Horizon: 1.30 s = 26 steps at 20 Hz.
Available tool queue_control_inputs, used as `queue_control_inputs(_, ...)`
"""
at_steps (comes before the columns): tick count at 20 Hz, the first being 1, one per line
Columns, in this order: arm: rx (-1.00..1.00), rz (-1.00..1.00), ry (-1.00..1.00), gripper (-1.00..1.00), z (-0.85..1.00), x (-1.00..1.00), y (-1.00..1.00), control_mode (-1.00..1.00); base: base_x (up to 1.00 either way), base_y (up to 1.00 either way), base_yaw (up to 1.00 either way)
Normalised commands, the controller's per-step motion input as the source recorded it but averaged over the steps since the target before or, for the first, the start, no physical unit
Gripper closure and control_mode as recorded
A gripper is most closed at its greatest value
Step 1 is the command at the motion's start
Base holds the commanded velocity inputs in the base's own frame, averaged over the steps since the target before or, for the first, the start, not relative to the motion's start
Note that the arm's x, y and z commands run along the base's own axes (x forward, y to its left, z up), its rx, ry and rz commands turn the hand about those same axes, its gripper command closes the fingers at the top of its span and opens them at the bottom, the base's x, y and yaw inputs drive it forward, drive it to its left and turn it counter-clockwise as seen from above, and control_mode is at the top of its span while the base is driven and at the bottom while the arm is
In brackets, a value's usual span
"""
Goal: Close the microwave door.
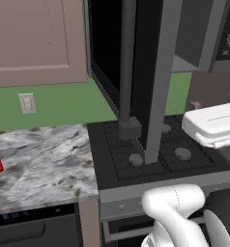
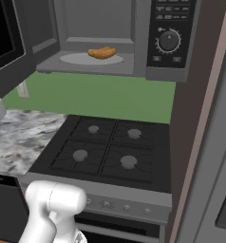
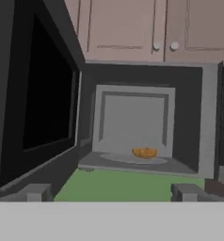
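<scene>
The fingers (image 3: 112,192) sit nearest, two grey tips at the bottom of the hand view, spread wide apart and holding nothing. They face straight into the microwave (image 3: 132,122), with green wall showing between them.

Below the arm lie the stove (image 2: 105,149) with four burners and the marble desk (image 1: 39,159) to its left.

The door (image 3: 34,108) stands swung fully open on the left side of the cavity, hinged at its left edge. From the fingers it lies ahead and to the left, its inner face with the black window turned toward the hand. In the left base view the door is seen edge-on, hanging over the stove, its long bar handle (image 1: 127,58) running vertically on the outer face.

Farther back, inside the cavity, an orange food item (image 3: 144,152) rests on the turntable (image 2: 91,59). The control panel (image 2: 168,33) is at the right. Taupe cabinets (image 3: 132,28) sit above.

Judgement: the task is not yet begun. The door's long axis is vertical; closing calls for the hand to get round to the outer face on the left and push rightward. The fingers are not touching the door.
</scene>
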Motion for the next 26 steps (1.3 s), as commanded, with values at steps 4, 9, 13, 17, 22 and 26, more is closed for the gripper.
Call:
queue_control_inputs(4, 0.01, 0.0, -0.39, -1.0, 0.45, -0.61, 0.44, -1.0, 0.0, 0.0, 0.0)
queue_control_inputs(9, 0.01, 0.06, -0.23, -1.0, 0.33, -0.75, 0.32, -1.0, 0.0, 0.0, 0.0)
queue_control_inputs(13, 0.0, 0.03, -0.18, -1.0, 0.0, -0.56, 0.37, -1.0, 0.0, 0.0, 0.0)
queue_control_inputs(17, -0.04, 0.0, -0.05, -1.0, -0.06, -0.08, 0.83, -1.0, 0.0, 0.0, 0.0)
queue_control_inputs(22, -0.11, -0.03, 0.03, -1.0, -0.18, 0.36, 0.8, -1.0, 0.0, 0.0, 0.0)
queue_control_inputs(26, -0.11, -0.12, 0.05, -1.0, -0.2, 0.26, 0.73, -1.0, 0.0, 0.0, 0.0)
